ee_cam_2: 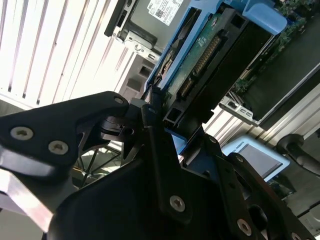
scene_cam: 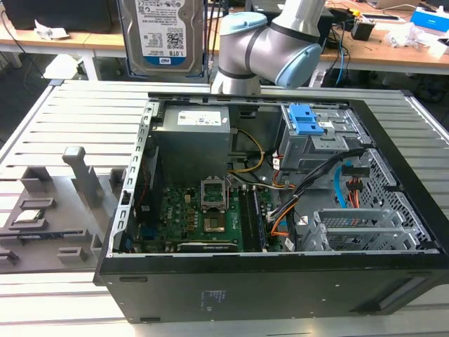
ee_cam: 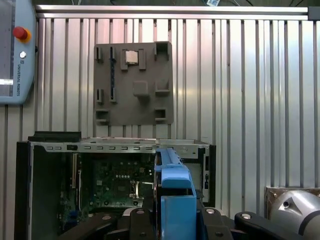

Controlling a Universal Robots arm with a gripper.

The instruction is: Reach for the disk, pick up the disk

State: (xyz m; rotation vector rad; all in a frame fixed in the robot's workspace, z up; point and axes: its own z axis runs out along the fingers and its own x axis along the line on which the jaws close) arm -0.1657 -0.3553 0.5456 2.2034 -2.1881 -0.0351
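Black hand [ee_cam: 174,214] pinching blue-framed disk [scene_cam: 162,38], barcoded white-and-blue label [scene_cam: 161,21], above open computer case [scene_cam: 245,288]

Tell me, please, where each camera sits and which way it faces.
Exterior view: off the arm, looking down into the open case; arm behind, holding the disk up.
First wrist view: on the wrist, looking down past hand and disk at case and tray.
Second wrist view: on the wrist, looking along the hand at the disk's connector edge.
Shared: all three show the disk.
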